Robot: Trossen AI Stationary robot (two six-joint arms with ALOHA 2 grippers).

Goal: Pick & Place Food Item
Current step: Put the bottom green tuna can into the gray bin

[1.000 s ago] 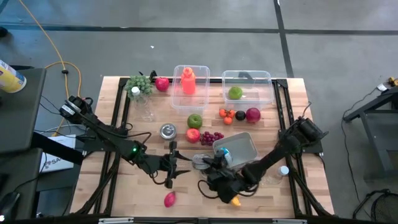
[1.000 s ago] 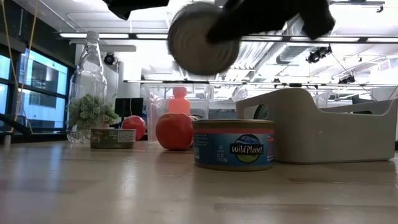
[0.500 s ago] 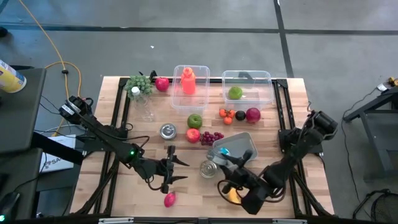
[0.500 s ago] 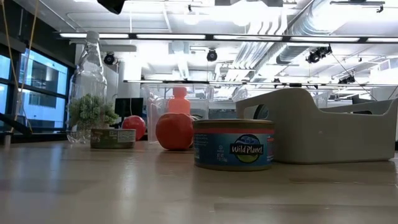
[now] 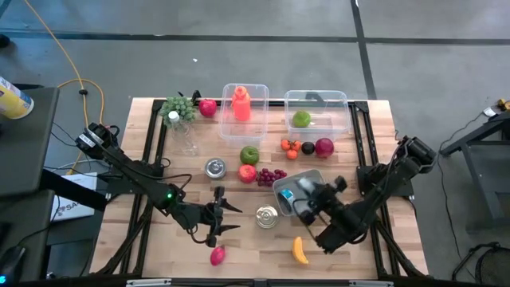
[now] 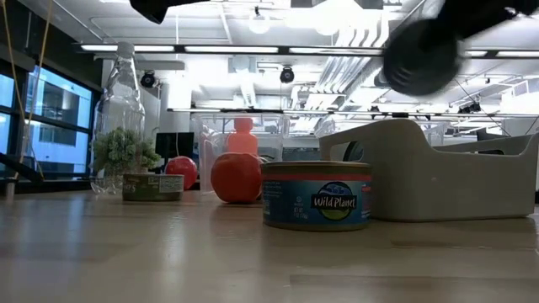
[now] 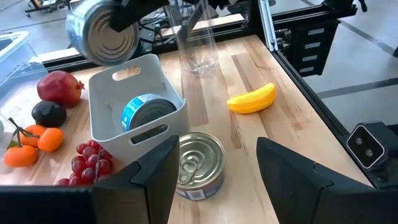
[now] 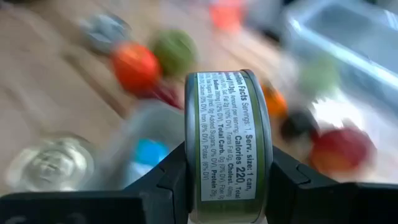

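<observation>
"Wild Planet" in white script on the blue label of the tuna can (image 6: 316, 196), standing on the wooden surface (image 6: 168, 252) just beside the white bin (image 6: 438, 172) in the low view. On the green-rimmed can (image 8: 227, 146) clamped between the right gripper's (image 8: 227, 186) dark fingers (image 8: 168, 180), a white nutrition panel readable in part: "Nutrition Facts", "Serv. size: 1 can", "Calories 220", with lines for total fat, cholesterol, sodium, total carb. and protein. Small print on the flat tin (image 6: 152, 186) near the surface's far left edge, too small to read.
</observation>
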